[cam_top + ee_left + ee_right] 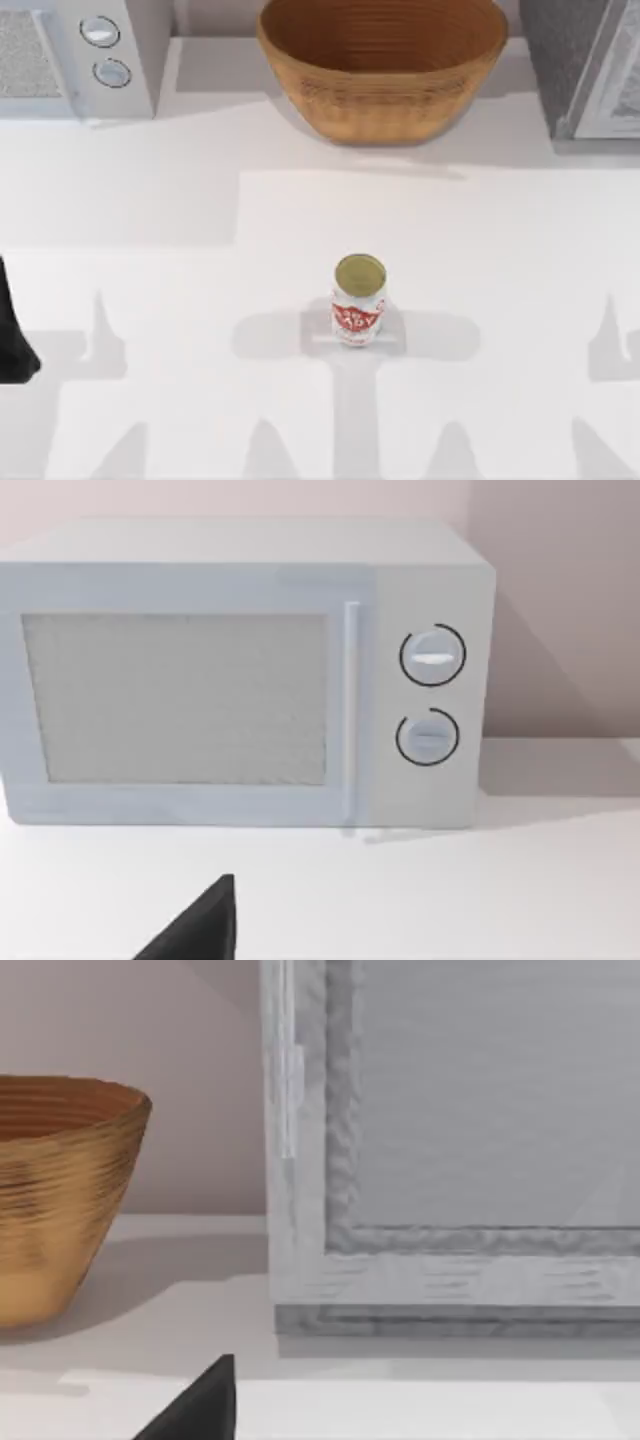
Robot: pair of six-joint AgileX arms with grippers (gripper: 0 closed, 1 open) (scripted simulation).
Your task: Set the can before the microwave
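Note:
The can (358, 299) stands upright on the white table near the middle, with a white label, red lettering and a dull gold top. The microwave (85, 60) sits at the back left, its two round knobs (100, 32) facing forward. In the left wrist view the microwave (240, 675) faces the camera with its mesh door window. My left arm (12, 340) is parked at the table's left edge, far from the can. A dark part of my left gripper (200, 930) shows low in its wrist view, and a dark part of my right gripper (200, 1410) shows low in the right wrist view.
A large woven basket (382, 65) stands at the back centre, also seen as the basket (60, 1190) in the right wrist view. A dark grey speckled box (585, 65) with a pale framed panel (470, 1140) fills the back right corner. Open table lies between the can and the microwave.

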